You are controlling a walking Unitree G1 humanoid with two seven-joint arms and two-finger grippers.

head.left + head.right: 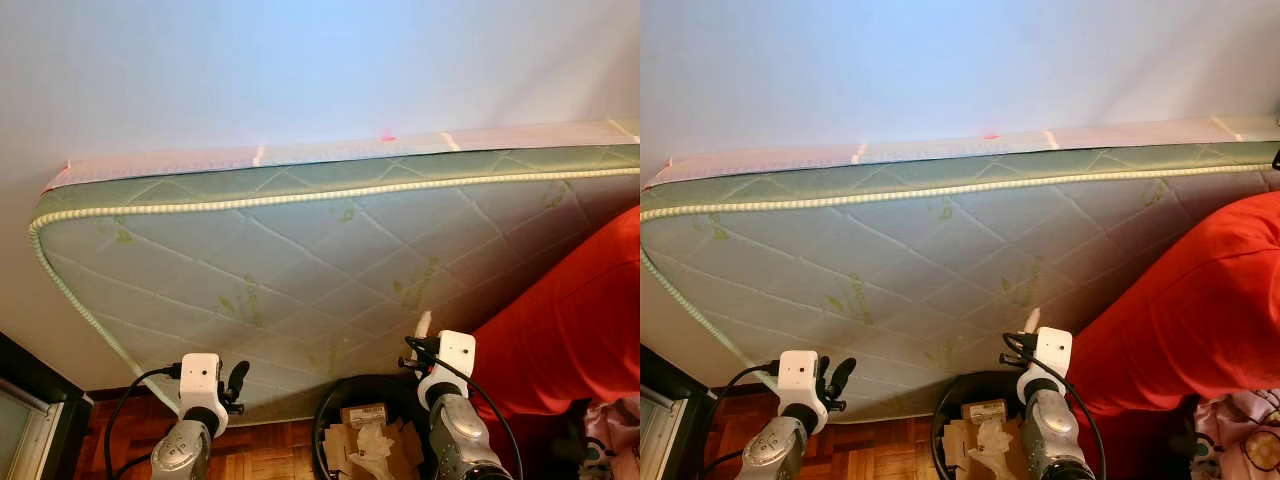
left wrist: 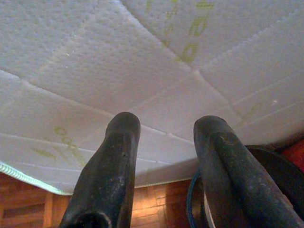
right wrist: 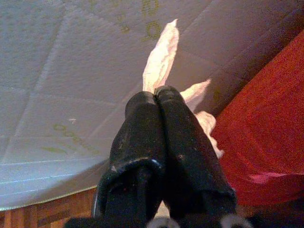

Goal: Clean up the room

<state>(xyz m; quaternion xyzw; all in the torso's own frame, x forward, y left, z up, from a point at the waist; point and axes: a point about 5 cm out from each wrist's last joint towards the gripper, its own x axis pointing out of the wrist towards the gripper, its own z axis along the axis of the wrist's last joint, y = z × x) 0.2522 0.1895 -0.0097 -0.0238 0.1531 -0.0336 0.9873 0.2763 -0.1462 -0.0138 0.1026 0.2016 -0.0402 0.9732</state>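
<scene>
My right gripper [image 3: 155,95] is shut on a piece of white crumpled tissue [image 3: 161,57] that sticks out past its fingertips. It is raised in front of the leaning mattress, just above a black round bin [image 1: 333,398]. The bin holds cardboard and crumpled paper [image 1: 368,432]. The tissue [image 1: 423,322] shows as a small white point above the right wrist. My left gripper [image 2: 166,124] is open with nothing between its fingers, held up left of the bin near the mattress's lower edge.
A quilted pale-green mattress [image 1: 300,250] leans against the white wall straight ahead. A red cloth [image 1: 570,330] lies heaped at the right. The floor is wooden parquet [image 1: 268,455]. A dark piece of furniture [image 1: 35,400] stands at the far left.
</scene>
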